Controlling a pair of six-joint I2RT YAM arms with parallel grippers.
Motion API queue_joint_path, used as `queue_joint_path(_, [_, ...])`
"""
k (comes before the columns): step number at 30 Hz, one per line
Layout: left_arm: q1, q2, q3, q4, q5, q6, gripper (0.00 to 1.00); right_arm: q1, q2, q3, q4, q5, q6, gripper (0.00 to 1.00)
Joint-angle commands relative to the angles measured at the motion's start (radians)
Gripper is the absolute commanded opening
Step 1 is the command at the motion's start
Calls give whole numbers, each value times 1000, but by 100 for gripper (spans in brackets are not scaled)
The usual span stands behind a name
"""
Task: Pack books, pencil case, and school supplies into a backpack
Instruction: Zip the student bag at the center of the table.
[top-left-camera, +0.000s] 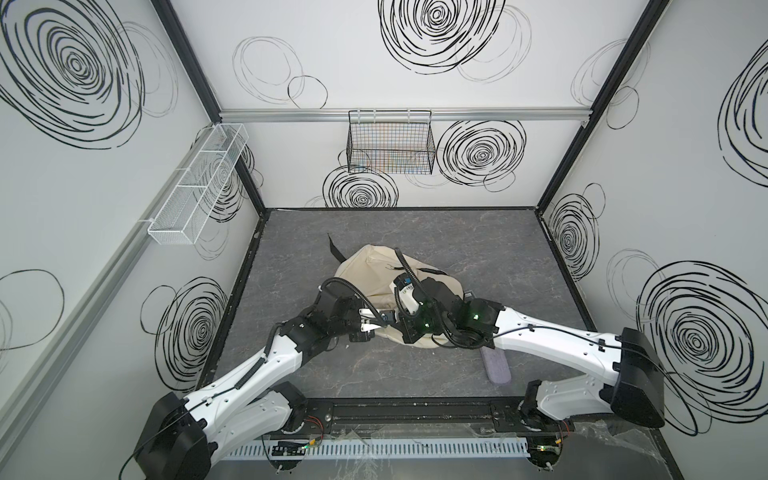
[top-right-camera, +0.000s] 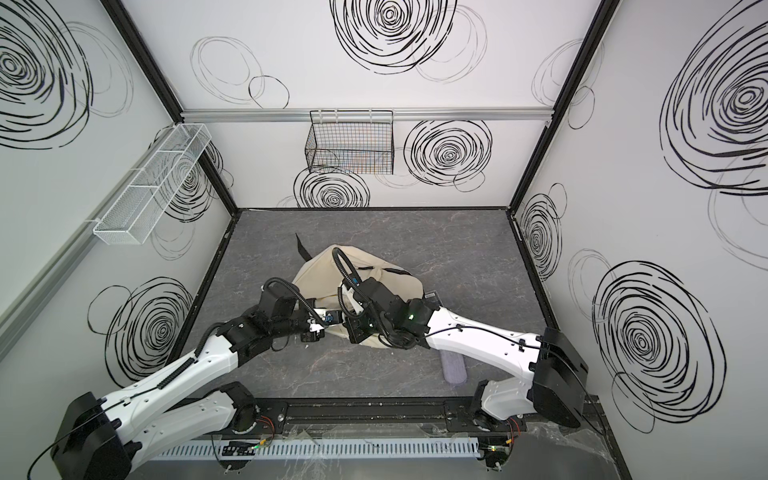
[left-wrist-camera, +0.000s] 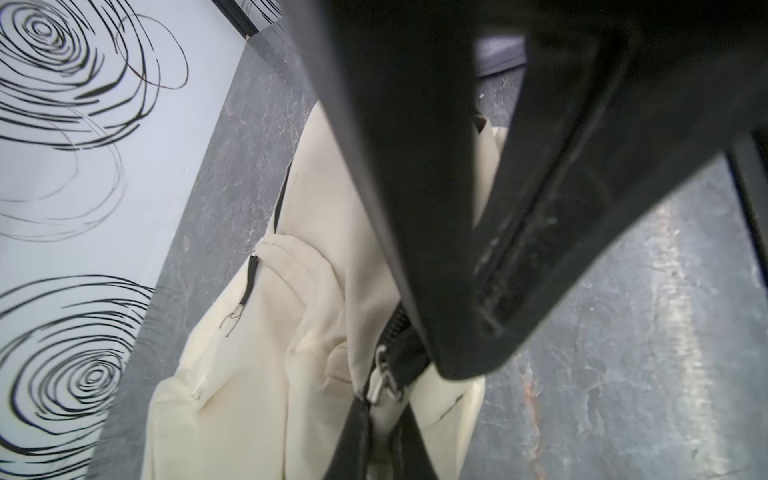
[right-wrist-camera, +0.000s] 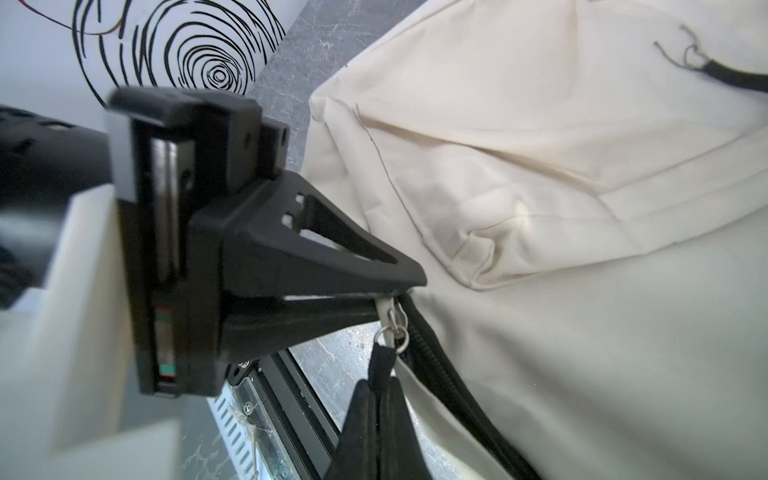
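Backpack (top-left-camera: 365, 266) is laid mid-table (top-left-camera: 478, 241), largely covered by left arm (top-left-camera: 257, 365) and right arm (top-left-camera: 548, 332). Its zipper (left-wrist-camera: 405, 328) is pinched in the closed left gripper (left-wrist-camera: 453, 357). Zipper pull (right-wrist-camera: 382, 357), just beside, is clamped in the closed right gripper (right-wrist-camera: 374, 399). Pencil case (top-left-camera: 496, 365) is noted near the backpack's right side, partly hidden under the right arm.

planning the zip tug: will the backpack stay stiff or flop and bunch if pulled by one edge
Probably floppy: the backpack lies slumped on the table with deep folds, so a pulled edge would likely bunch before the body follows. Its matte canvas looks unlikely to slip from a pinch.
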Motion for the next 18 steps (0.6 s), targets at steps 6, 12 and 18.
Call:
queue_joint_path(6, [60,-71,-51,138,-105,-15,0,-42,-30,31,-46,12,-8,0])
queue_joint_path(12, [72,-110,-91,199,-220,-31,0,-89,-57,20,-170,37,-6,0])
queue_joint_path(18, [156,-116,-101,329,-377,-141,0,-150,-123,-57,-225,90,-9,0])
